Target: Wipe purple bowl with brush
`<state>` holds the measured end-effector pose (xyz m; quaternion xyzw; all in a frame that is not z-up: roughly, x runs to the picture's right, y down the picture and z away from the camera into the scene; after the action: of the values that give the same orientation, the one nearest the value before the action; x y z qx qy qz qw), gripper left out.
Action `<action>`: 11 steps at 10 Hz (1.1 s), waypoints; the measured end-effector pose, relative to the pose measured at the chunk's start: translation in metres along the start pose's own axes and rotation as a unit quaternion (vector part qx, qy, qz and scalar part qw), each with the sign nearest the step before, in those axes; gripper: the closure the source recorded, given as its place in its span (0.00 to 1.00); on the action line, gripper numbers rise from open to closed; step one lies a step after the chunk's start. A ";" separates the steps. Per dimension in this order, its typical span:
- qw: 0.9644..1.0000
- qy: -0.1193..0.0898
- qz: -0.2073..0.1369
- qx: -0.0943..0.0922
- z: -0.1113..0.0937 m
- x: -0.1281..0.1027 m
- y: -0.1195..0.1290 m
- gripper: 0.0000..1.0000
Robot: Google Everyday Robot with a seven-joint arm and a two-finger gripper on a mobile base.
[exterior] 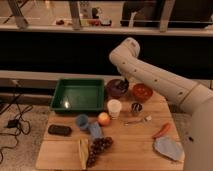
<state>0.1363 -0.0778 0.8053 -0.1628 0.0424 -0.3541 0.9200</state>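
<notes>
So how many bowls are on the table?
2. The purple bowl sits right of the green tray, under the gripper. The red bowl is just right of it. None seem hidden.

Overall light: dim room, warm yellowish cast.
Brightest area: the white arm point(150, 70) and the strip behind the railing at the top.
Background: a broad, nearly black band behind the desk point(130, 145).
Glare: a small bright spot on the floor of the green tray point(80, 95).
Shadows: soft and short under the items.
Gripper point(123, 82): a dark, blurred shape over the purple bowl point(117, 89), which is itself murky.
Focus: soft everywhere, with smeared edges.
</notes>
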 end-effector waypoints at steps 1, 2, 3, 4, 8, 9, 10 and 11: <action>1.000 0.001 0.002 -0.003 0.004 0.002 -0.002 1.00; 1.000 0.002 0.003 -0.004 0.006 0.004 -0.004 1.00; 1.000 0.002 0.004 -0.007 0.009 0.005 -0.005 1.00; 1.000 0.003 0.004 -0.008 0.013 0.006 -0.010 1.00; 1.000 0.001 -0.013 -0.005 0.019 -0.012 -0.036 1.00; 1.000 0.001 -0.020 -0.002 0.019 -0.021 -0.046 1.00; 1.000 0.001 -0.026 -0.001 0.019 -0.026 -0.051 1.00; 0.999 0.001 -0.032 0.000 0.018 -0.032 -0.055 1.00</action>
<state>0.0810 -0.0899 0.8392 -0.1634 0.0378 -0.3836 0.9081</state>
